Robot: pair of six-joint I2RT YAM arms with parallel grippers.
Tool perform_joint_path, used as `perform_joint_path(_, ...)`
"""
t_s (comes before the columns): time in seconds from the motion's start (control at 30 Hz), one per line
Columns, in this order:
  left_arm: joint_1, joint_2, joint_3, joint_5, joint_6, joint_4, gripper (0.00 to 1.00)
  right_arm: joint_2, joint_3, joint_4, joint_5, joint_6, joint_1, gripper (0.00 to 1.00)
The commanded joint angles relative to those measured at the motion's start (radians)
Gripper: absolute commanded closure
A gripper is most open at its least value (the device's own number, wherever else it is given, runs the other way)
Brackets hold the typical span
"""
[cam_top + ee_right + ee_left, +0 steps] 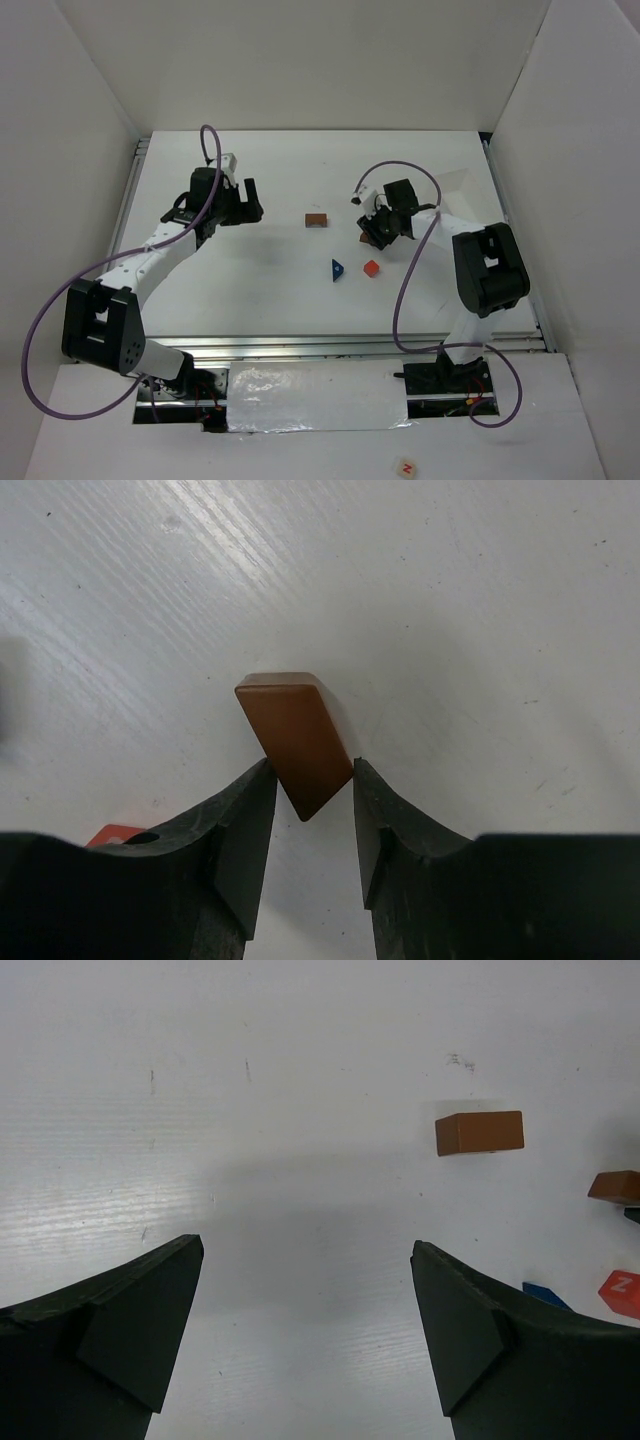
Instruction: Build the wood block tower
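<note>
The wooden blocks lie apart on the white table, none on top of another. A brown block [316,219] rests near the table's middle, and it shows as the brown block [480,1132] in the left wrist view. A blue wedge [338,269] and a red cube [372,268] sit nearer the front. My right gripper [313,765] pinches a second brown block [295,735] by its corners, both fingertips touching it, right of centre [366,237]. My left gripper [307,1248] hangs wide open over bare table, left of the blocks [255,200].
White walls close the table [300,170] in on the left, back and right. A metal rail [340,345] runs along the front edge by the arm bases. Purple cables loop from both arms.
</note>
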Motion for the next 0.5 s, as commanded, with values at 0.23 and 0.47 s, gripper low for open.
perform_joint_path(0.23,0.003,0.045,0.076,0.156,0.059,0.043,0.01,0.025,0.047,-0.002,-0.037,-0.019,0.022,0.73)
perform_joint_path(0.47,-0.003,0.128,0.169,0.503,0.105,0.061,0.01,-0.161,-0.044,0.131,0.079,-0.019,0.089,0.84)
